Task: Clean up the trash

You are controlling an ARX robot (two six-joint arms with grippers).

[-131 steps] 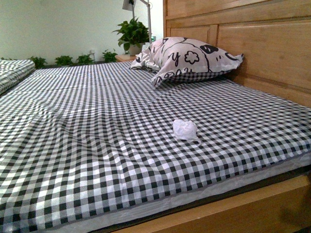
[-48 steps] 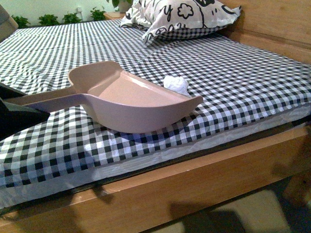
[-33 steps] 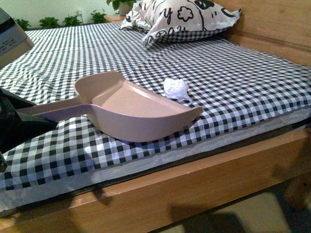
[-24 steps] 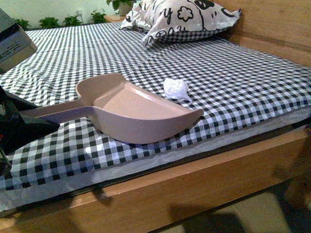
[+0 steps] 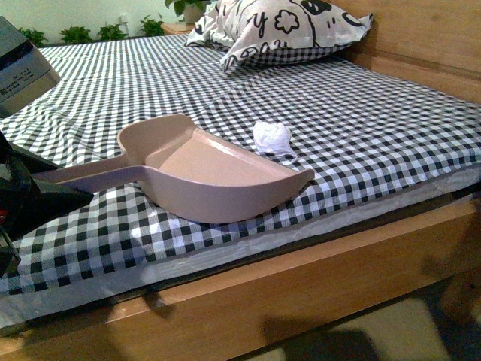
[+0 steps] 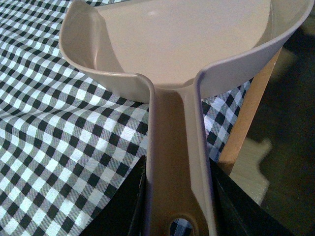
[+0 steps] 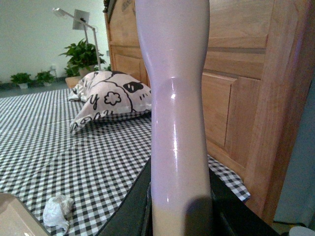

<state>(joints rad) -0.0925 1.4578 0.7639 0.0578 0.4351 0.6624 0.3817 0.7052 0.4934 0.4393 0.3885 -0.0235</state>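
Note:
The trash [image 5: 272,138], a small crumpled white wad, lies on the checked bed sheet just beyond the far rim of the pink dustpan [image 5: 210,169]. The pan rests near the bed's front edge with its mouth towards the wad. My left gripper [image 5: 34,192] is shut on the pan's long handle; in the left wrist view its black fingers clamp the handle [image 6: 177,162]. My right gripper [image 7: 179,209] is shut on the brush handle [image 7: 174,98], a pale lilac shaft standing upright. From there the trash [image 7: 58,210] lies low beside the dustpan's corner [image 7: 12,216].
A black-and-white patterned pillow [image 5: 278,26] leans against the wooden headboard [image 5: 428,37] at the back right. The wooden bed frame [image 5: 301,278] runs along the front, with the floor below it. A grey box-like object [image 5: 19,64] shows at the left edge. Potted plants line the far wall.
The view dropped closer to the bed and the dustpan came in from the left. In the last second the pan stayed almost still; the wad was already uncovered and the grey object already at the left.

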